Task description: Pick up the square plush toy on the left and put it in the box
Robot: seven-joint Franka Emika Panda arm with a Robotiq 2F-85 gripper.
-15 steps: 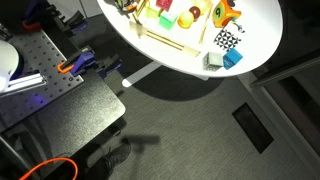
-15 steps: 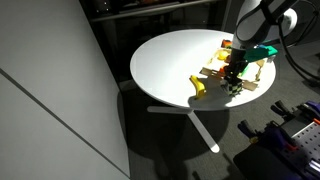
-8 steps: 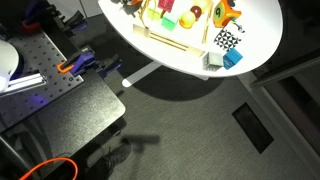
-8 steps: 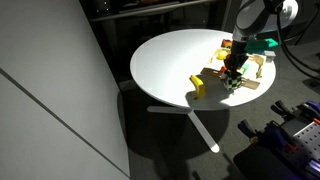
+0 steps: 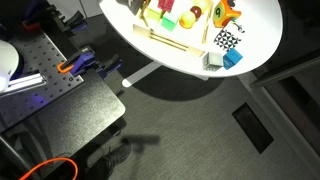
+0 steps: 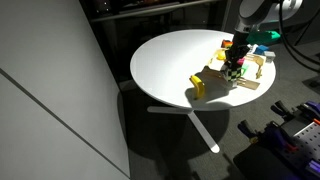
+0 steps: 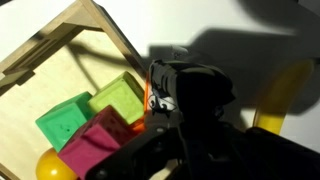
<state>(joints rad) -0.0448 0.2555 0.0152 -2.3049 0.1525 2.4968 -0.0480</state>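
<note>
The box, wide and shallow with a light wooden frame, holds a green cube, a lime cube, a magenta cube and a yellow ball. It shows in both exterior views. My gripper hangs over the box's edge. In the wrist view it is a dark silhouette, with a dark blocky shape bearing a white-and-orange mark between its jaws. The jaws grip it. Which toy is the square plush toy I cannot tell.
The box sits on a round white table. A black-and-white checkered cube, a small blue cube and a grey piece lie beside the box near the table's edge. A yellow toy stands by the box. A black bench stands below.
In the exterior view that shows the arm, my gripper has risen a little above the box. The toys on the table have not moved.
</note>
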